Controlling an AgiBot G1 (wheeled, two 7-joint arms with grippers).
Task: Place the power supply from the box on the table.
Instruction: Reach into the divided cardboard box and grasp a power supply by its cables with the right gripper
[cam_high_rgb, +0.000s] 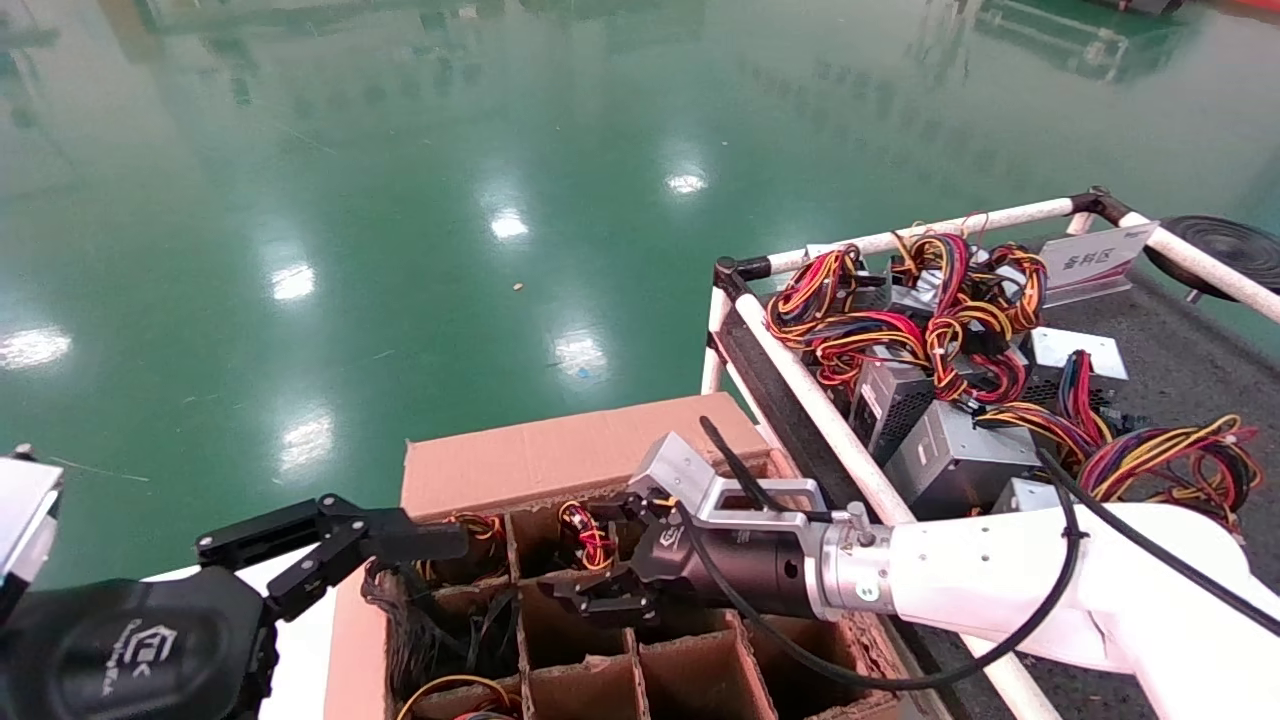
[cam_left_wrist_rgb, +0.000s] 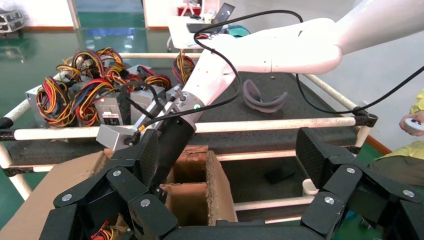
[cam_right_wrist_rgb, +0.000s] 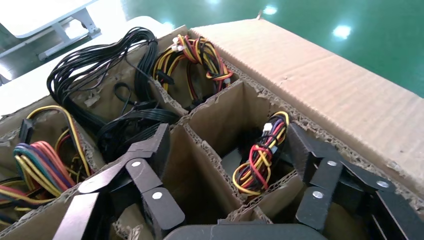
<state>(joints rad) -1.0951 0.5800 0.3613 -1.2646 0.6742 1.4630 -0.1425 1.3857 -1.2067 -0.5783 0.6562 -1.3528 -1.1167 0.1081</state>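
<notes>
Head view shows the right gripper (cam_high_rgb: 600, 560) reaching leftward over the box (cam_high_rgb: 560, 470), its fingers spread wide and holding nothing, poised above a cell in the far row. The power supply (cam_right_wrist_rgb: 235, 162) it seems aimed at sits down in that cell, just below and ahead of the fingertips, mostly hidden; only a sliver of metal shows beside its wires (cam_right_wrist_rgb: 260, 155), a red, yellow and black bundle lying toward the right side of the cell. So the reach looks to be into the cell at a slant from the right; which way the unit's long axis runs cannot be told. The right arm is plainly the nearer; the left gripper (cam_high_rgb: 340, 550), also open and empty, hangs at the box's left edge, over a cell of black cables (cam_right_wrist_rgb: 110, 65). Other cells hold more wire bundles, and several nearer ones look bare. The table (cam_high_rgb: 1180, 360) lies to the right of the box, behind a white rail (cam_high_rgb: 820, 400), already carrying several supplies (cam_high_rgb: 950, 400) with tangled wires.
</notes>
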